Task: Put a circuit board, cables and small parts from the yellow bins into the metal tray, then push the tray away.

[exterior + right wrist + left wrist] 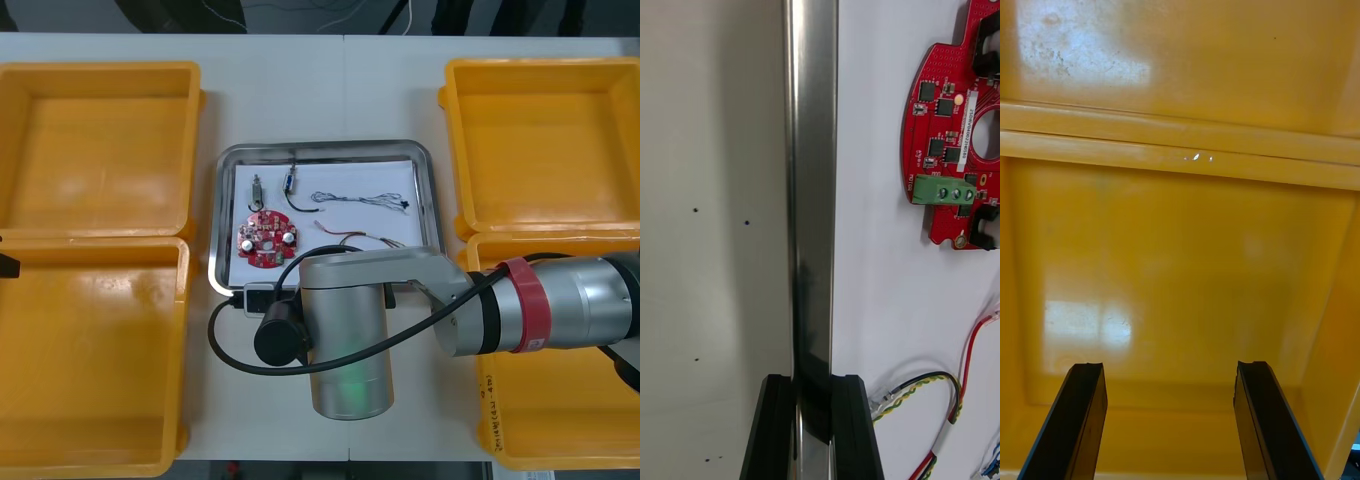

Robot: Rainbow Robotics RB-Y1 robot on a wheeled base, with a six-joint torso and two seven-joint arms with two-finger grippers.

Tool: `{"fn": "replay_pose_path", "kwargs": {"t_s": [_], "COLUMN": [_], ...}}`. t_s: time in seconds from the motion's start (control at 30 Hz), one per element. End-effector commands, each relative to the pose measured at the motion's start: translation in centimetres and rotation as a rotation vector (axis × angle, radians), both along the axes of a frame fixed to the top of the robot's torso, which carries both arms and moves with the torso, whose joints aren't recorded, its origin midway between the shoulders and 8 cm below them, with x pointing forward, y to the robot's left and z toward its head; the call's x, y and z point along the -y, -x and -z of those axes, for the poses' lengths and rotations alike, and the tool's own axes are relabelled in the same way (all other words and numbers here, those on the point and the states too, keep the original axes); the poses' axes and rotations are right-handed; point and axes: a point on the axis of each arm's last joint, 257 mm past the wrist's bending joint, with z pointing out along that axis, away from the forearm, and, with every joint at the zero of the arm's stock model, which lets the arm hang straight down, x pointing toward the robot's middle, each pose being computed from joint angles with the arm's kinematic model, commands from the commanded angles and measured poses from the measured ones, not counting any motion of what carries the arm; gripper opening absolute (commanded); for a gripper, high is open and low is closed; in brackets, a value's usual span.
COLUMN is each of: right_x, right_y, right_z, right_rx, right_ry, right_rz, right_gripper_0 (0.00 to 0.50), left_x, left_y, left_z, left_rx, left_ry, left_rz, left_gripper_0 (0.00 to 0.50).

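Observation:
The metal tray (222, 165), white inside, lies at the table's middle. In it are a round red circuit board (265, 238), a red and yellow cable (360, 238), a twisted blue and white cable (360, 198), a black cable (292, 182) and a small metal part (257, 190). My right gripper (814, 427) is shut on the tray's near rim (811, 187), one finger on each side of it. The board (947, 150) and the red and yellow cable (925, 390) lie just inside that rim. My left gripper (1169, 420) hangs open over a yellow bin's floor (1180, 247).
Two yellow bins stand on the left (95, 135) (90, 350) and two on the right (545, 140) (560, 400), all looking bare inside. My right arm (450, 300) reaches across from the right over the tray's near edge. Open table lies beyond the tray's far rim.

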Motion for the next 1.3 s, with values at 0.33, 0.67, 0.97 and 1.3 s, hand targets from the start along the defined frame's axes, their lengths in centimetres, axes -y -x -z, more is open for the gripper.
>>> {"fn": "replay_pose_path", "kwargs": {"t_s": [0.33,0.67,0.97,1.3], "right_x": [-0.8,-0.9,-1.3,-1.8], "right_y": [-4.0,-6.1,-7.9,-9.9], "right_z": [-3.7,-4.7,-5.9,-7.5], "right_rx": [0.109,0.142,0.174,0.216], "right_ry": [-0.03,-0.041,-0.054,-0.062], "right_rz": [0.01,0.023,0.022,0.01], "right_gripper_0": [0.044,0.042,0.043,0.042], "left_x": [-1.6,-1.6,-1.6,-1.6], "left_y": [0.3,0.3,0.3,0.3], "left_z": [-1.5,-1.5,-1.5,-1.5], "left_rx": [0.02,0.02,0.02,0.02], "left_ry": [-0.105,-0.105,-0.105,-0.105], "left_rz": [0.061,0.061,0.061,0.061], "left_gripper_0": [0.5,0.5,0.5,0.5]}}
